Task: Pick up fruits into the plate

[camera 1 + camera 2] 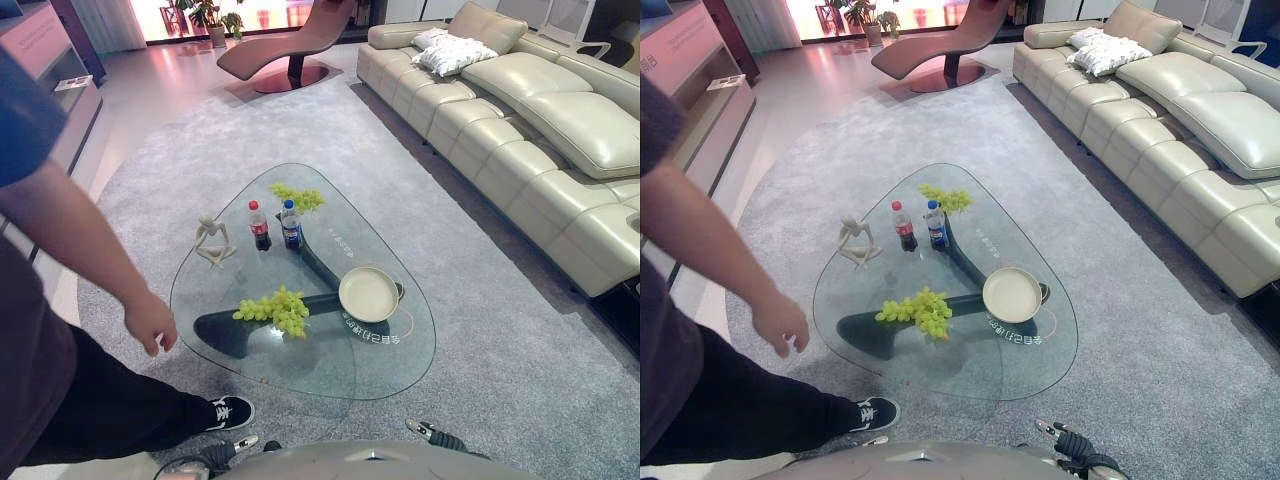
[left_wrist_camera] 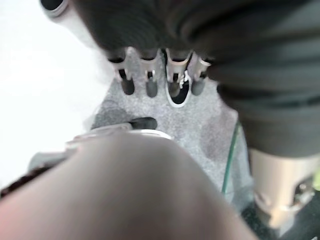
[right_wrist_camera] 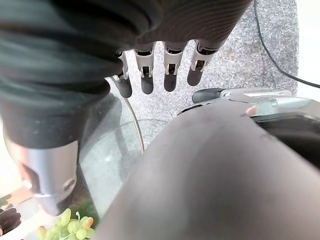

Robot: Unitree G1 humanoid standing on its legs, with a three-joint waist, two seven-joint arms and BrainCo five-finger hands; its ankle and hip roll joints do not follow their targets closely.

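Two bunches of green grapes lie on the glass table [image 1: 400, 372]. The near bunch [image 1: 278, 308] is at the table's front left, and it also shows in the right wrist view as grapes [image 3: 70, 227]. The far bunch [image 1: 298, 197] lies at the back edge. A round cream plate [image 1: 368, 293] sits on the right side, with nothing in it. My left hand [image 2: 149, 80] hangs low by the table's near edge, fingers straight and holding nothing. My right hand [image 3: 170, 70] hangs the same way, open, and shows low in the right eye view [image 1: 1072, 444].
A cola bottle [image 1: 259, 226] and a blue-labelled bottle [image 1: 291, 224] stand mid-table, a pale figurine [image 1: 212, 242] to their left. A person stands at the left, their hand [image 1: 150, 322] by the table edge and their shoe [image 1: 228, 410] near the front. A cream sofa [image 1: 520, 130] runs along the right.
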